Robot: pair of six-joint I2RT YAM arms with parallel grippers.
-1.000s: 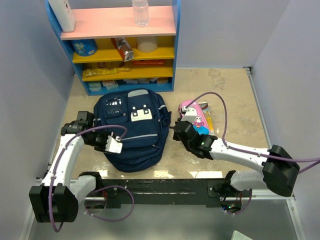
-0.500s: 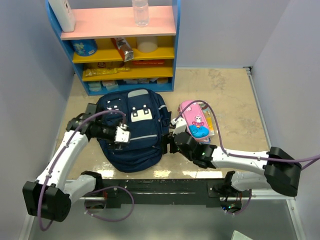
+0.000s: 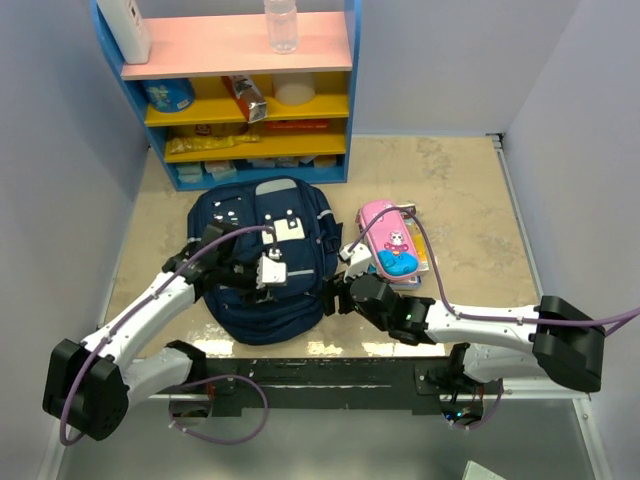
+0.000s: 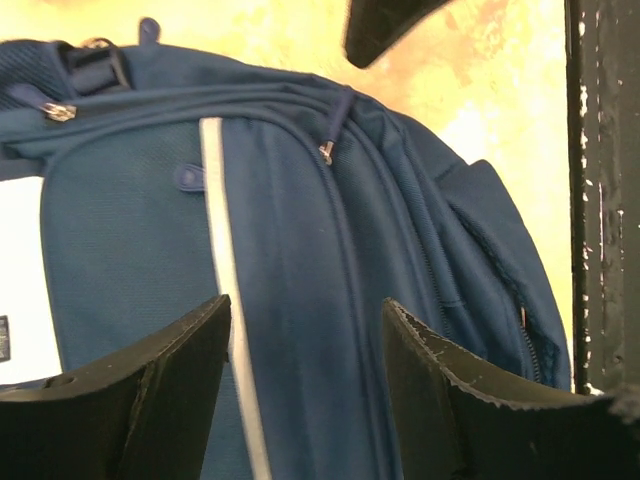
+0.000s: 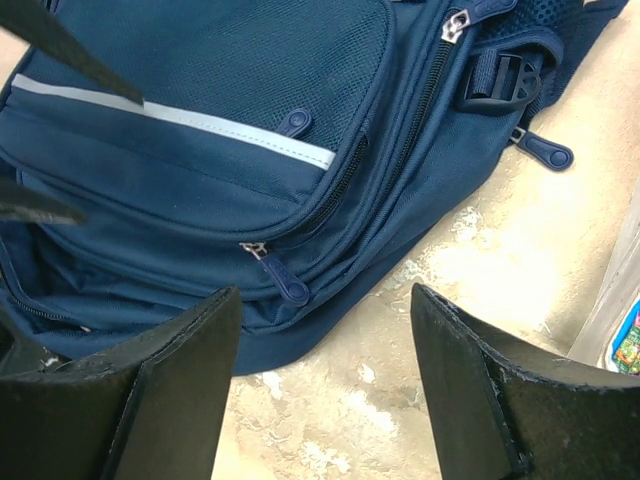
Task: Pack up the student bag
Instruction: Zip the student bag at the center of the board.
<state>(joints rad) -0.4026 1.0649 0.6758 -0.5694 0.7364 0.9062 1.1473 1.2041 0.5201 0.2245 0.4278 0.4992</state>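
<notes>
Both wide and empty: right gripper [image 5: 322, 295] should pinch the zip pull [image 5: 290, 287] just ahead of its fingertips squarely while left gripper [image 4: 305, 310] pins the student bag [image 3: 265, 315] beneath.

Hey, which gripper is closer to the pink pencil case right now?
Right. The right gripper is at the student bag's right edge, just short of the pink pencil case; the left gripper hangs over the bag's front, farther away.

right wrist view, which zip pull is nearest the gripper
The blue pull on the striped front pocket, just ahead of the right gripper; others sit farther up.
</notes>
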